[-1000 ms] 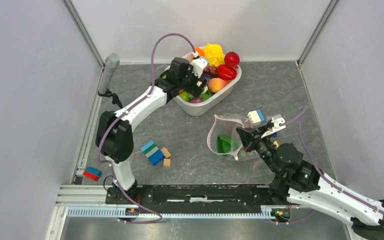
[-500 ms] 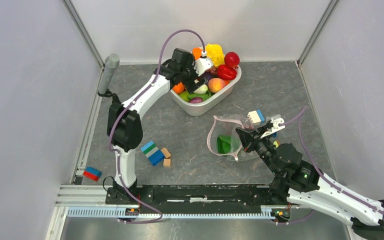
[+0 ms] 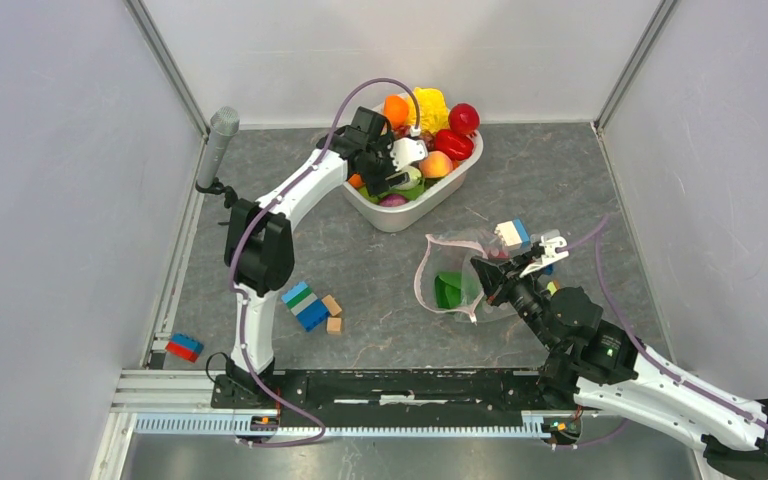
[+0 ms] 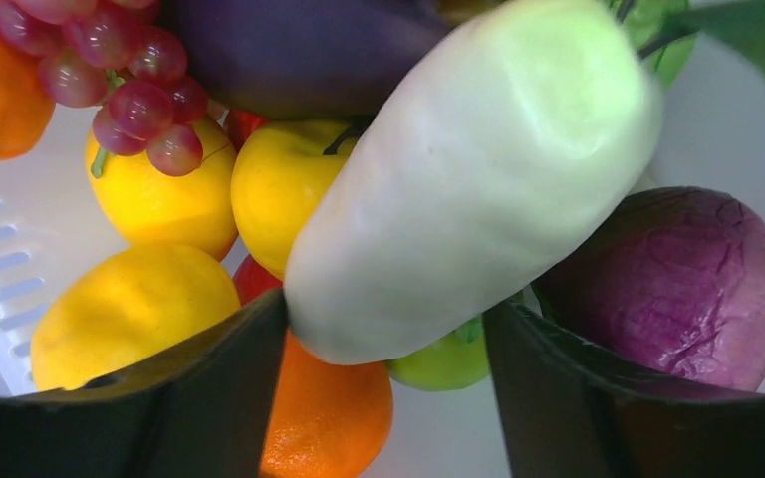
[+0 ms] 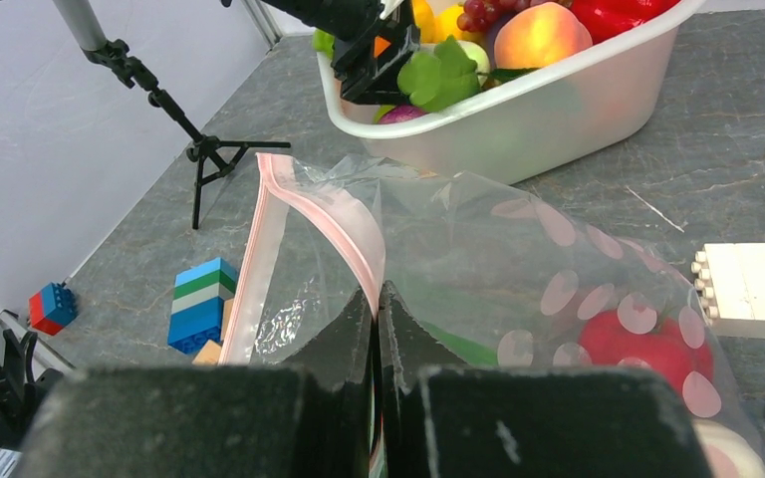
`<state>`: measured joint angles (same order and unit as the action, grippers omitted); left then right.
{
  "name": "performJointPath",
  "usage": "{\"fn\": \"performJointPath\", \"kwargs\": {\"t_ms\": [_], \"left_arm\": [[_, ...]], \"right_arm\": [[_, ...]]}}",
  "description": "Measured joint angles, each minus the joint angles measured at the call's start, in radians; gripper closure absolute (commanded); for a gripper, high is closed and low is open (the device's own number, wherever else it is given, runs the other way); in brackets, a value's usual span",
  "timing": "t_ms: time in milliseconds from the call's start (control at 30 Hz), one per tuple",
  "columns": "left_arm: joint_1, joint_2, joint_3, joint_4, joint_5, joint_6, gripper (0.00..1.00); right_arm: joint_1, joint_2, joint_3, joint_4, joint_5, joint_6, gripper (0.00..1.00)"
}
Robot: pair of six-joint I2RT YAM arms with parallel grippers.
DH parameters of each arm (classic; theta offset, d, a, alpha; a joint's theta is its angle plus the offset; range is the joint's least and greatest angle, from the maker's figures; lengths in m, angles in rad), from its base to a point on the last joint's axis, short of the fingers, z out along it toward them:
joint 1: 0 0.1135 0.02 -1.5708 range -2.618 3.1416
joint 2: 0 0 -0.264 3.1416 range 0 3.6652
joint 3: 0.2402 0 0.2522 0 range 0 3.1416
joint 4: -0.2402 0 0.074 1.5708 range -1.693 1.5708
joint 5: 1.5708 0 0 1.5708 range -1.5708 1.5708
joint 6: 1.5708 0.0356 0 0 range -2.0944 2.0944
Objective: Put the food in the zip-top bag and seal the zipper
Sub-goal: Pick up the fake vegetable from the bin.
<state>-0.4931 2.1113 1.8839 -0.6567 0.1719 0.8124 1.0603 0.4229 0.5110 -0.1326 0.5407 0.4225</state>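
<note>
Our left gripper [image 4: 383, 324] having sunk into the basket [image 5: 558, 100], we are closing its spread jaws on the white vegetable [image 4: 478, 169] between them, right gripper [image 5: 377, 299] clamping the bag [image 5: 478, 229].

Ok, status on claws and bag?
Left claw astride white toy vegetable in white plastic basket, grip unconfirmed. Right claw shut on clear bag at pink zipper strip. Nothing obstructing.

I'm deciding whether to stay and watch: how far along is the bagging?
Done: a green piece and a red piece lie in the zip-top bag. In hand: the right gripper pinches the zipper, holding the mouth up, while the left gripper straddles a white vegetable in the basket; whether it grips yet is unclear. Left: most food sits in the basket, and the zipper is unsealed.
</note>
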Motion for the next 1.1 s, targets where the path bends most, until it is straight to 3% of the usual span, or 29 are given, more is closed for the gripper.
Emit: {"fn": "performJointPath", "kwargs": {"t_ms": [233, 500, 800, 1100], "left_arm": [[0.0, -0.003, -0.01, 0.009, -0.004, -0.001, 0.56], [0.0, -0.13, -0.164, 0.059, -0.004, -0.013, 0.7], [0.0, -0.359, -0.314, 0.134, 0.018, -0.041, 0.78], [0.0, -0.371, -0.32, 0.071, 0.022, -0.126, 0.85]], "right_arm": [[0.0, -0.001, -0.003, 0.0, 0.001, 0.003, 0.94], [0.0, 0.0, -0.003, 0.002, 0.001, 0.018, 0.94], [0.0, 0.02, -0.003, 0.011, -0.007, 0.029, 0.94], [0.0, 0.031, -0.017, 0.025, -0.017, 0.037, 0.93]]}}
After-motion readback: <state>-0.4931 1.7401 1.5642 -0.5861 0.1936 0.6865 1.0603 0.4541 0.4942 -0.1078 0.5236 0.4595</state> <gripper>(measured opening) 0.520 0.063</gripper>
